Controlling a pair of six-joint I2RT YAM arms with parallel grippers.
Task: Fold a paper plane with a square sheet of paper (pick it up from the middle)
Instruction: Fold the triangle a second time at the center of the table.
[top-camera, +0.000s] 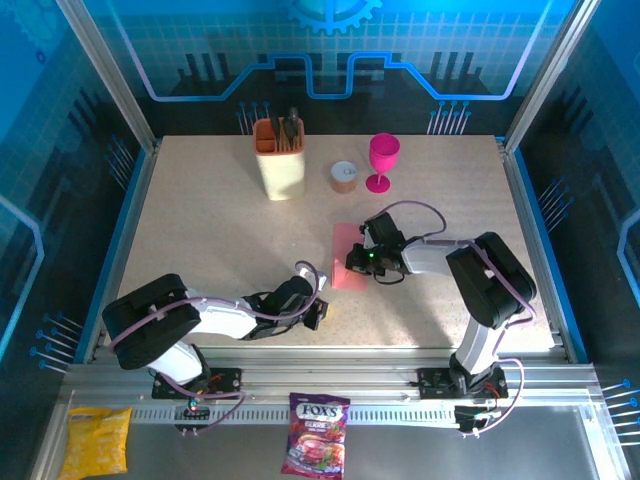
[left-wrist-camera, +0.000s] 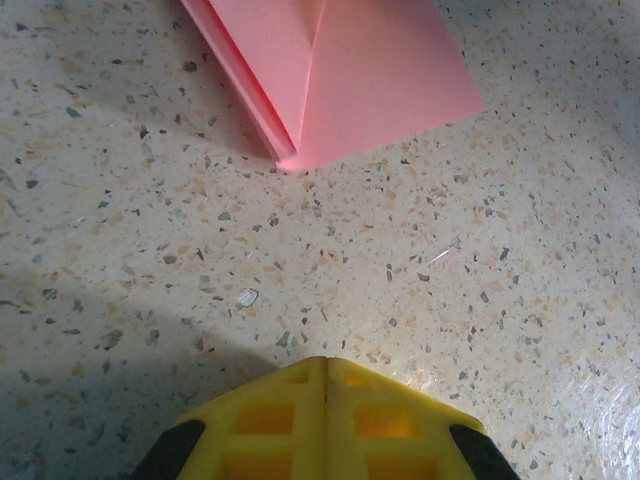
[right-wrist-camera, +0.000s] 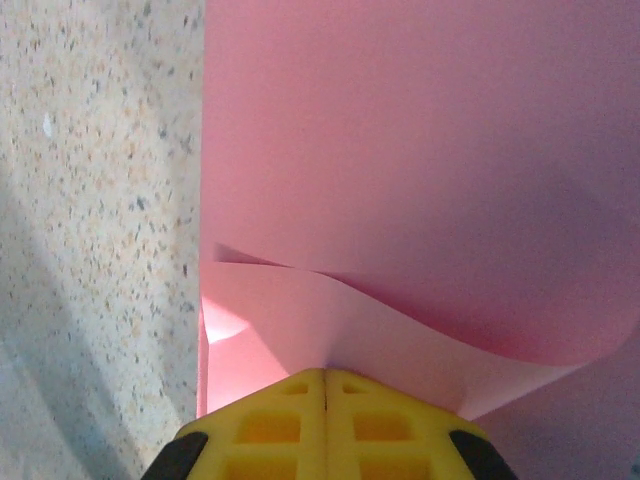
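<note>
The salmon-pink square sheet of paper lies mid-table, partly folded. In the left wrist view the sheet shows stacked layers along its left edge and a diagonal crease. My right gripper is over the sheet's near part. In the right wrist view it is shut on a curled flap of the sheet, lifted off the layer below. My left gripper is shut on nothing, low over bare table just short of the sheet's near corner, its fingertips pressed together. A finished paper plane is out of view.
At the back stand a cream utensil holder, a small brown roll and a magenta goblet. A sweets bag and a yellow packet lie on the front ledge. Frame rails border the table.
</note>
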